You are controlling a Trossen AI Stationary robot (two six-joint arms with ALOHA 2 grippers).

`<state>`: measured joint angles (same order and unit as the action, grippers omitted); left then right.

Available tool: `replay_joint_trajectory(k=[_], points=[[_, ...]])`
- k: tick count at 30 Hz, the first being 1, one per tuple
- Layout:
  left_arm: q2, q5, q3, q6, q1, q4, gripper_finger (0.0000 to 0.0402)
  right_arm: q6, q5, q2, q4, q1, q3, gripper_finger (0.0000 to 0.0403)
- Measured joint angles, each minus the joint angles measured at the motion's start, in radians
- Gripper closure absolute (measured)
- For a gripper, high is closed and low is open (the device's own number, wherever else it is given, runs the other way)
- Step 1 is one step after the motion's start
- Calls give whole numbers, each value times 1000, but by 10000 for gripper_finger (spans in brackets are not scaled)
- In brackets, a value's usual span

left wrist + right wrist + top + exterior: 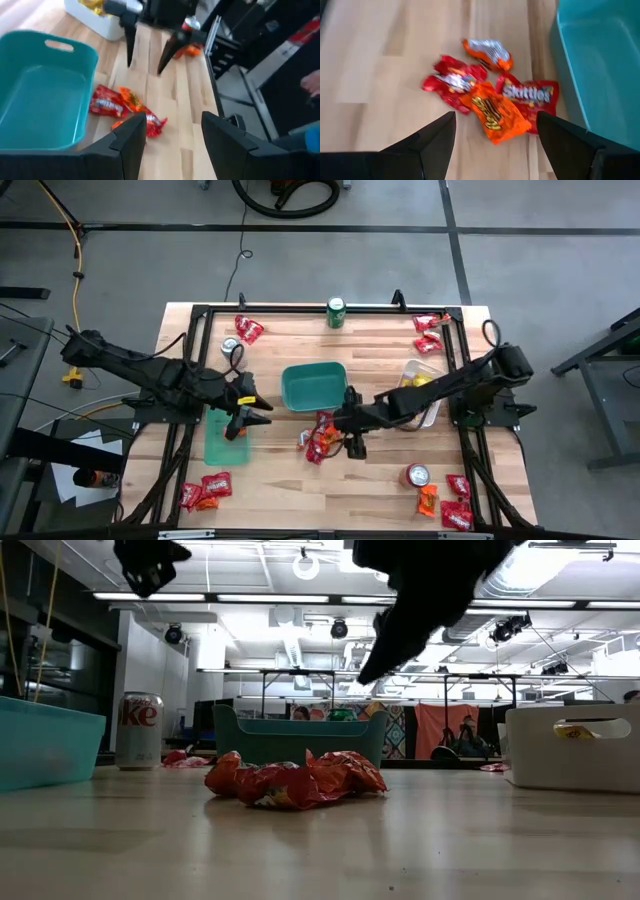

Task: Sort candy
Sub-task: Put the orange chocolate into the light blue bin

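On the wooden desk (370, 480), a small heap of candy packets (319, 440) — red Skittles (527, 95) and an orange packet (493, 112) among them — lies just beside the teal bin (313, 385). The right tool (352, 448) hovers over the heap, fingers apart and empty. The left tool (247, 419) — also spread, holding nothing — sits beyond the heap from it.

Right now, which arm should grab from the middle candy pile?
Right. The right gripper hovers open beside the candy pile, and its wrist view shows the packets between its fingers. The left gripper, also open, sits farther off over the green bin.
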<state>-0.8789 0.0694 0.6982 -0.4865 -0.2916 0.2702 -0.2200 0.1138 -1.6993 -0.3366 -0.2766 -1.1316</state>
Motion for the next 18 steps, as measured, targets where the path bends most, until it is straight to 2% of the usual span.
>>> replay_joint_trajectory(k=[3, 7, 12, 18], points=[[25, 46, -81, 9, 11, -77, 222, -32, 39, -40, 6, -6, 0, 130], [27, 82, -128, -12, 25, -169, 222, -45, 48, -80, 22, -5, 0, 130], [27, 99, -148, -43, 25, -215, 222, 1, 53, -121, 34, -3, 0, 130], [27, 98, -148, -60, 24, -218, 222, 18, 118, -156, 61, -3, 0, 130]])
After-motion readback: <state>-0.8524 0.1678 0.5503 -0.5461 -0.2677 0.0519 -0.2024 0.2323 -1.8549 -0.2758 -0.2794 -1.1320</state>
